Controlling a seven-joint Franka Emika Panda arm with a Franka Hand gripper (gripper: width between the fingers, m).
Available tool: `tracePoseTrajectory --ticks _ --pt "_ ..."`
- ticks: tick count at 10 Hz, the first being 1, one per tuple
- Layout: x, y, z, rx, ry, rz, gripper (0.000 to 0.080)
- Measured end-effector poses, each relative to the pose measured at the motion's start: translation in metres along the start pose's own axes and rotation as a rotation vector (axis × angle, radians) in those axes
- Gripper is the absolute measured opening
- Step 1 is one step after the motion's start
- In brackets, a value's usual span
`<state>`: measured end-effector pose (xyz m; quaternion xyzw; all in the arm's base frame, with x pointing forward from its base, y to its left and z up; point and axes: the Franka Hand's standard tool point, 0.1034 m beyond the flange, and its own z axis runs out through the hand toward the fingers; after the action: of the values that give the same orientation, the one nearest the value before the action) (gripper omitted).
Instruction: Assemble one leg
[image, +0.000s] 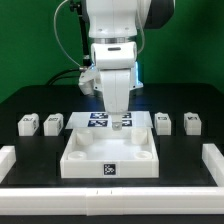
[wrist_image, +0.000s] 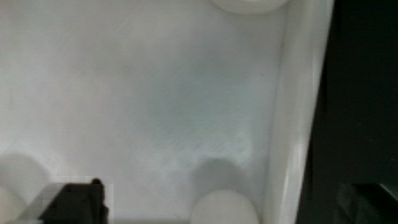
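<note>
Four legs, small white tagged blocks, stand in a row on the black table: two at the exterior view's left and two at its right. The large white square tray-like piece lies in the middle. My gripper hangs low over its back edge, near the middle, open and empty. In the wrist view my gripper straddles the tray's back wall. One dark fingertip is over the tray floor, the other over the black table. No leg shows in the wrist view.
The marker board lies just behind the tray, next to my gripper. Round corner sockets show on the tray floor. White rails border the table at the front and both sides.
</note>
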<state>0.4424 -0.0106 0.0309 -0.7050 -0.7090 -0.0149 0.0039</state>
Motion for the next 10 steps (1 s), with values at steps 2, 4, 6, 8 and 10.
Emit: tracePoseTrajectory --ticks 2,4,6,8,10 --pt "-0.007 -0.010 0.019 0.019 0.009 0.021 0.0650" --pt "-0.006 -0.009 0.024 -0.007 0.013 0.038 0.0647" --pt "-0.007 -0.009 0.024 -0.005 0.013 0.039 0.0464" --pt "-0.007 -0.009 0.025 -0.005 0.013 0.039 0.0284" --pt "-0.007 -0.009 0.025 -0.005 0.013 0.039 0.0111"
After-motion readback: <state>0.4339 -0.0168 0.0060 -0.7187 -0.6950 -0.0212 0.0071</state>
